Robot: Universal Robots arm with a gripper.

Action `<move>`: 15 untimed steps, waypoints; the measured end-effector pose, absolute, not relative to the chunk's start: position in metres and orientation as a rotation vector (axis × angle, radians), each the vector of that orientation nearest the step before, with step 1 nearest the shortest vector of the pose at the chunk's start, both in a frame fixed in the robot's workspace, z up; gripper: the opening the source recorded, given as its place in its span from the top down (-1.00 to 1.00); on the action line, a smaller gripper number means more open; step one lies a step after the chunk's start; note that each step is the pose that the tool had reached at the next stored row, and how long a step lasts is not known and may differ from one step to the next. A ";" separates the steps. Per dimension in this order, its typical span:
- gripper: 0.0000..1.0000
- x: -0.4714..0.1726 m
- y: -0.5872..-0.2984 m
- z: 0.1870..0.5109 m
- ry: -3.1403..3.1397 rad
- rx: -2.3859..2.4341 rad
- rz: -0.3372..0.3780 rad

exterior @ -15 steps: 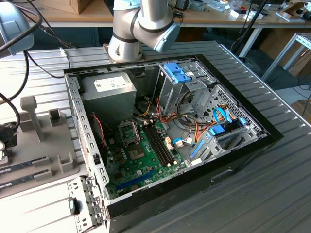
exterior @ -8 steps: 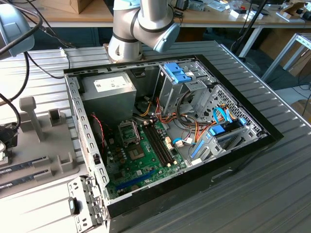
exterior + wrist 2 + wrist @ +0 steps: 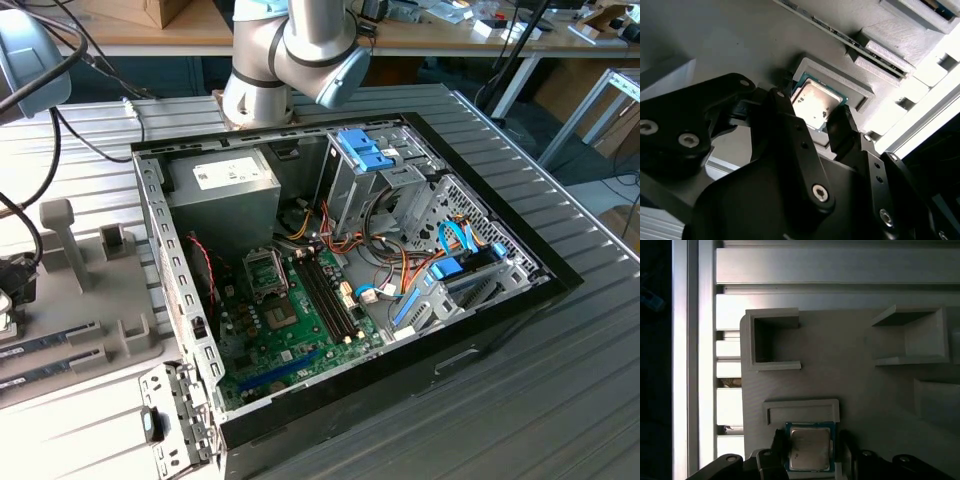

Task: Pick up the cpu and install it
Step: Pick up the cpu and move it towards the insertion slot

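The cpu (image 3: 815, 100) (image 3: 809, 447) is a small square chip with a silver top and a thin green rim. It lies in a shallow framed pocket of a grey printed tray (image 3: 855, 380) (image 3: 95, 320). In both wrist views my gripper (image 3: 812, 110) (image 3: 812, 452) straddles it. One black finger (image 3: 782, 97) stands beside one edge and the other finger (image 3: 840, 125) stands beside the opposite edge, but the gripper is not yet shut on the chip. In the exterior view the open computer case (image 3: 500, 330) holds the green motherboard (image 3: 290, 335), with its square metal socket frame (image 3: 267, 272).
The tray stands on a ribbed metal table (image 3: 560, 400), at the exterior view's left of the case. Raised box-shaped holders (image 3: 772, 340) rise from the tray near the pocket. Inside the case are a grey power supply (image 3: 225, 185), blue drive bays (image 3: 365, 150) and loose cables.
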State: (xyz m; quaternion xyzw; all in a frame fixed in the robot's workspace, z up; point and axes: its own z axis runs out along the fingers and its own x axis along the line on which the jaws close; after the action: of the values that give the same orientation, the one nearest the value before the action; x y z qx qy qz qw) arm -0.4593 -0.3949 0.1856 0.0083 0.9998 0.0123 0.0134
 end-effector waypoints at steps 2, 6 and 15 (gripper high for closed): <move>-0.18 -0.459 -0.395 0.186 3.115 0.026 0.038; -0.18 -0.459 -0.395 0.186 3.115 0.026 0.038; -0.18 -0.459 -0.393 0.186 3.115 0.026 0.038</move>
State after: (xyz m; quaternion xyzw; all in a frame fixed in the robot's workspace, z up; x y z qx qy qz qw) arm -0.4594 -0.3927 0.1859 0.0083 0.9998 0.0121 0.0130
